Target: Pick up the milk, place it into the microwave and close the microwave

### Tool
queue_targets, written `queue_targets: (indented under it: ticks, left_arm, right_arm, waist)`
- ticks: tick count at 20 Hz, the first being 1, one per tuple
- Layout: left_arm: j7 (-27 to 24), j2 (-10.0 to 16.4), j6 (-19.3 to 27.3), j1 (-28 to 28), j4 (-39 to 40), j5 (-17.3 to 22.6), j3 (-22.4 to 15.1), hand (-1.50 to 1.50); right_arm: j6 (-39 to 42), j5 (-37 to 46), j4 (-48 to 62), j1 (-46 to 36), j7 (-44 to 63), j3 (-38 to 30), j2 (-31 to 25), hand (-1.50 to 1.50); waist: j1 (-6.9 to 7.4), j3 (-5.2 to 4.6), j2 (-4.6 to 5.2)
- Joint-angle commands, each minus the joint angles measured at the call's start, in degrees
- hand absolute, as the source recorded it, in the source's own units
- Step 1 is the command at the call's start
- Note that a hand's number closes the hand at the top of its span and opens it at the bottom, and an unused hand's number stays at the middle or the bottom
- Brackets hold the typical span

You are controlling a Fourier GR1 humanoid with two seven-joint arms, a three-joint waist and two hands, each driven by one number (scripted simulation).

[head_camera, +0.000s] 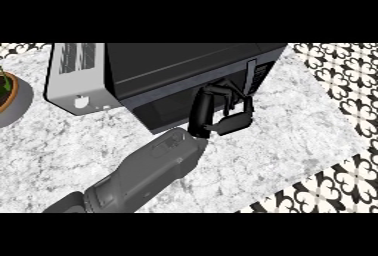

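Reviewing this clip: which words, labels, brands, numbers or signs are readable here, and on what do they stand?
No text can be read in this view.
On the microwave: no brand, label or numbers show on its black top or front.
On its grey panel: dark streaks, too blurred to read as letters.
On the patterned tiles: ornament only, no writing.

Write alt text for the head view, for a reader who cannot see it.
The robot's left hand, on a grey forearm from the lower left, is at the front of a microwave on a counter. No milk is visible; a potted plant shows at the left edge.
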Motion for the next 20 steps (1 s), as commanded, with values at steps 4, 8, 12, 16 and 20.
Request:
queue_targets:
  ticks: [4, 8, 12, 16, 20]
  left_arm:
    - [4.5, 0.0, 2.3, -1.1, 8.4, 3.0, 0.8, 1.5]
    - [4.9, 0.0, 4.1, -0.6, 9.7, 4.0, -0.2, 1.5]
    - [5.1, 0.0, 5.2, 1.1, 9.9, 6.5, 0.3, 1.5]
    - [4.5, 0.0, 3.6, 1.2, 10.3, 7.7, -0.2, -1.5]
    - [3.7, 0.0, 3.6, 1.5, 10.3, 9.1, -0.9, -1.5]
  right_arm:
    - [1.5, -3.1, -0.1, 0.5, 0.5, -0.4, -2.0, -1.5]
    - [1.2, -3.7, -0.8, 1.1, 1.0, -0.9, -2.9, -1.5]
    - [1.4, -4.9, -0.7, 1.8, 0.5, -2.1, -3.2, -1.5]
    - [0.8, -5.7, -2.1, 3.9, 1.0, -2.3, -3.3, -1.5]
    - [1.1, -6.5, -3.1, 5.0, 1.4, -2.9, -4.2, -1.5]
  waist:
    - [0.91, -0.21, 0.41]
    - [1.85, -0.33, -0.06]
    - [3.66, -0.35, -0.16]
    - [4.32, -0.46, -0.62]
    - [4.65, -0.45, -0.78]
